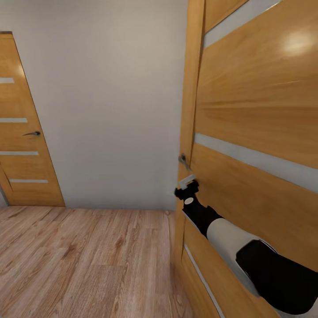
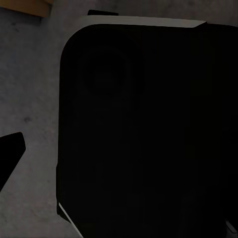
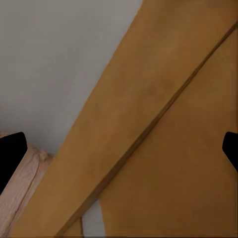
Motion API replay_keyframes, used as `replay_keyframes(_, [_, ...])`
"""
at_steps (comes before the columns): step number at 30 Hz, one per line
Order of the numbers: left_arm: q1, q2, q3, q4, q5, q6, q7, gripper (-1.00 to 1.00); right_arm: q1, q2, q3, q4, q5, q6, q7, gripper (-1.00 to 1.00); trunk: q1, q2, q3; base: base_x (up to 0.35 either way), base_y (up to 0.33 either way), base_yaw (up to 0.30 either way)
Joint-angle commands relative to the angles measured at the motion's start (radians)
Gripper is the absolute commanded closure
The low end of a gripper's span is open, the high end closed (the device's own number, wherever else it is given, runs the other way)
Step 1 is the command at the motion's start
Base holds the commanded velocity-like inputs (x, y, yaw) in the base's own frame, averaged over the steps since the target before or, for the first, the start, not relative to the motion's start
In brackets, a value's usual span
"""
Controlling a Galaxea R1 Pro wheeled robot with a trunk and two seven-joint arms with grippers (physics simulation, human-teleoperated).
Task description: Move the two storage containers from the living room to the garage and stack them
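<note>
The storage containers are out of view. I face a narrow hallway with grey walls. My right arm reaches forward to the edge of an orange wooden door (image 1: pixel 256 110) on the right. My right gripper (image 1: pixel 187 182) sits just below the door's metal handle (image 1: pixel 182 160). In the right wrist view the right gripper (image 3: pixel 119 151) is open, its dark fingertips (image 3: pixel 11 151) far apart, with the door edge and nothing held between them. In the left wrist view my left gripper (image 2: pixel 119 148) shows one dark fingertip (image 2: pixel 11 148) at the edge, in front of a black robot body part (image 2: pixel 144 129).
A second orange door (image 1: pixel 22 132) with a handle (image 1: pixel 33 133) stands shut at the far left. A plain grey wall (image 1: pixel 115 110) closes the hallway ahead. Pale wood plank flooring (image 1: pixel 88 256) spreads in front and to the left.
</note>
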Motion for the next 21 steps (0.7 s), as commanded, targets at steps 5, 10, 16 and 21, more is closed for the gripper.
replay_keyframes(5, [0.0, 0.0, 0.0, -0.001, 0.01, 0.0, 0.0, -1.0, -0.001, -0.039, -0.011, 0.002, 0.009, 0.008, -0.012, -1.0, 0.0, -0.001, -0.001, 0.0, 0.0, 0.0])
replay_keyframes(10, [0.0, 0.0, 0.001, -0.001, 0.01, 0.0, 0.0, -1.0, -0.001, -0.08, -0.026, 0.002, 0.008, 0.008, -0.012, -1.0, 0.0, -0.001, -0.001, 0.0, 0.0, 0.0])
replay_keyframes(16, [0.0, 0.0, 0.001, -0.001, 0.01, 0.0, 0.0, -1.0, -0.001, -0.112, -0.128, 0.002, 0.009, 0.009, -0.011, -1.0, 0.0, -0.001, -0.001, 0.0, 0.0, 0.0])
replay_keyframes(21, [0.0, 0.0, 0.001, -0.001, 0.01, 0.0, 0.0, -1.0, -0.001, -0.147, -0.141, 0.002, 0.01, 0.009, -0.011, -1.0, 0.0, -0.001, -0.001, 0.0, 0.0, 0.0])
